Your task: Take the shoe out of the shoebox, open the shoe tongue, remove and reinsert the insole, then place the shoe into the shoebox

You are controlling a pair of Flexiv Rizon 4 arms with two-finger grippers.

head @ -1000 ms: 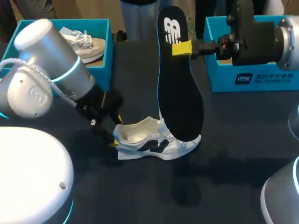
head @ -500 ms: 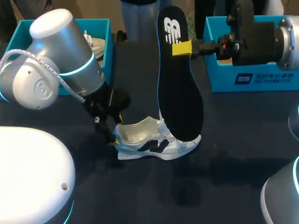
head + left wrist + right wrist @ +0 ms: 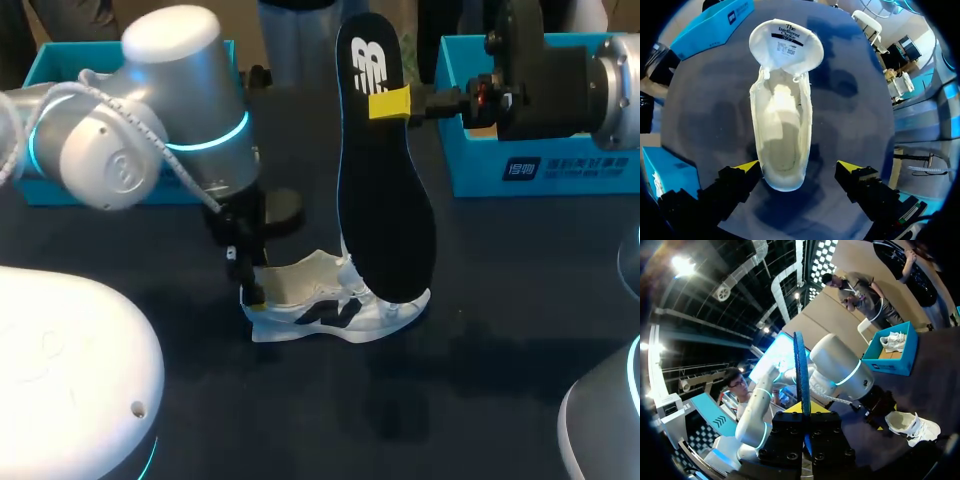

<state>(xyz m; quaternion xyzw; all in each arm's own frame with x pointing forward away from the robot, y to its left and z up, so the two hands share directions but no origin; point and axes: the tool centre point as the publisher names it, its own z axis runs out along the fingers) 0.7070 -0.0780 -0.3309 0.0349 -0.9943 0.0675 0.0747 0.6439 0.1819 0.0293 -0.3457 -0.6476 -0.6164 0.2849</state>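
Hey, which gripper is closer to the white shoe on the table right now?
Left. The left gripper sits open at the white shoe's heel, one finger on each side. The right gripper is raised well above it, shut on the insole.

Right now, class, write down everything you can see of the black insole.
The black insole is thin, flat and foam-looking, with a white logo near its heel end. It stands almost upright above the table, heel end up, with its toe end down over the front of the white shoe; whether they touch cannot be judged. The right gripper is shut on it just below the logo.
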